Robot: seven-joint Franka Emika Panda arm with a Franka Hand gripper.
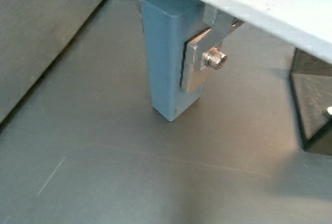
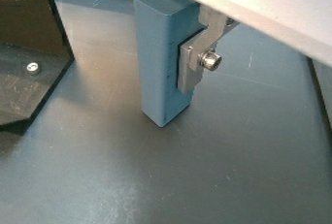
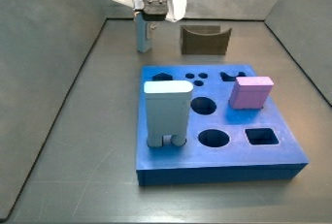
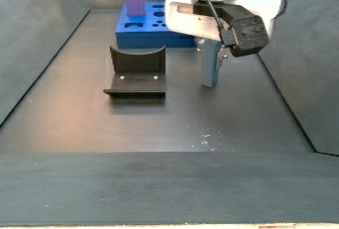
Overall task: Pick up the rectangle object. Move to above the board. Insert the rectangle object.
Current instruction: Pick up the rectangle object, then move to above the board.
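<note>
rectangle object (image 1: pixel 169 58) | upright on floor | clamped between end effector (image 1: pixel 195 53) fingers

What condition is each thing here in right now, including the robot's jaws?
Gripper: jaws shut on the rectangle object, beyond the board.
Rectangle object: upright, bottom end at the floor, not inserted.
Board: flat on the floor, several holes open.
Pink cube: on the board.
Two-legged block: upright on the board.
Fixture: standing on the floor, unoccupied.

White gripper (image 4: pixel 212 37) body, black panel, screwed silver fingers (image 1: pixel 197 59).
</note>
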